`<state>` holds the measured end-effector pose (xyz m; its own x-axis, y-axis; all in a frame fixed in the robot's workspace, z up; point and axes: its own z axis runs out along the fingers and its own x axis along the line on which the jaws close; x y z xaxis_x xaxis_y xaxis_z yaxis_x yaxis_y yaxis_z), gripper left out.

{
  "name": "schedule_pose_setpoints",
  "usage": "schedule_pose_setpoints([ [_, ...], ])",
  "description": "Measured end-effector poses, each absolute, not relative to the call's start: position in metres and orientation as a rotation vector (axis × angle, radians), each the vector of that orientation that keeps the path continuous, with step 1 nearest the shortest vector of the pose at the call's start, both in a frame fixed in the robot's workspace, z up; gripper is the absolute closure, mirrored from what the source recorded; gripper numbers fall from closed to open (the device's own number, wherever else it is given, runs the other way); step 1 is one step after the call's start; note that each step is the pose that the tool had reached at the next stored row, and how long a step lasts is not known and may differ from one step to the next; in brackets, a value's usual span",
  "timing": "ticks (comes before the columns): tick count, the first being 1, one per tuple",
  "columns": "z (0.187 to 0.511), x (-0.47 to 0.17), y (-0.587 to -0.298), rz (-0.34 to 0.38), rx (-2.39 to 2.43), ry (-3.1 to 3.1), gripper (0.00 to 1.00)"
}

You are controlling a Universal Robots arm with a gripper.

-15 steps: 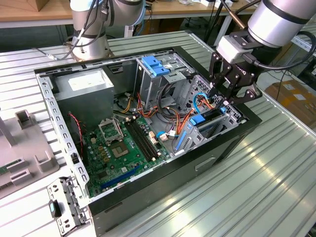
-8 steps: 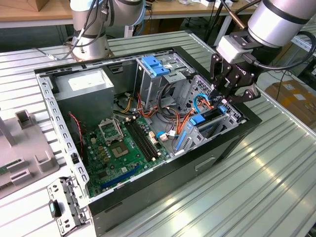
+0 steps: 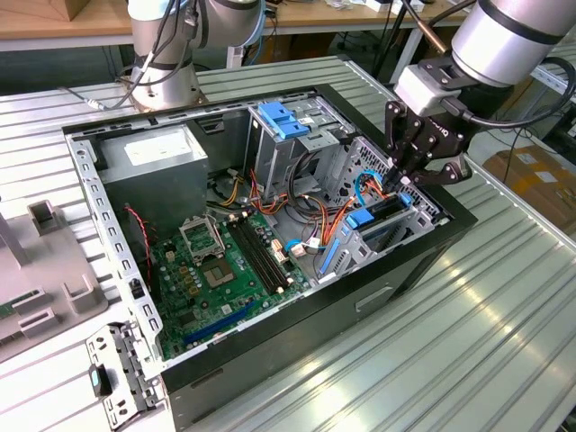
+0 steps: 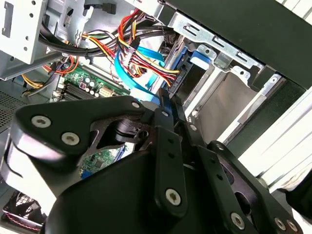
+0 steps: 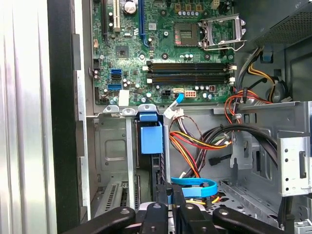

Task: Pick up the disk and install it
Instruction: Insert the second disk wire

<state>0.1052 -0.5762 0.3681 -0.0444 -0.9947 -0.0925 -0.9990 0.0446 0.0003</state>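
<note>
The disk stands on edge in the metal drive cage at the front corner of the open computer case, on the exterior view's right. Its dark side and blue rail show in the wrist views. My gripper reaches down from above onto the disk's upper edge. The black fingers sit close together with a thin blue edge between them, so the gripper is shut on the disk. The lower part of the disk is hidden inside the cage.
Bundles of red, yellow and blue cables run beside the cage. The motherboard lies on the case floor, with a grey power-supply box and a light-blue latch bracket behind it. A second arm's base stands behind the case.
</note>
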Motion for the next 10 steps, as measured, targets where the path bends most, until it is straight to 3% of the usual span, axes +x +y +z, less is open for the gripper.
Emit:
schedule_pose_setpoints([
  [10,0.3605,0.1031,-0.5824,0.134,-2.11,2.201,0.84],
])
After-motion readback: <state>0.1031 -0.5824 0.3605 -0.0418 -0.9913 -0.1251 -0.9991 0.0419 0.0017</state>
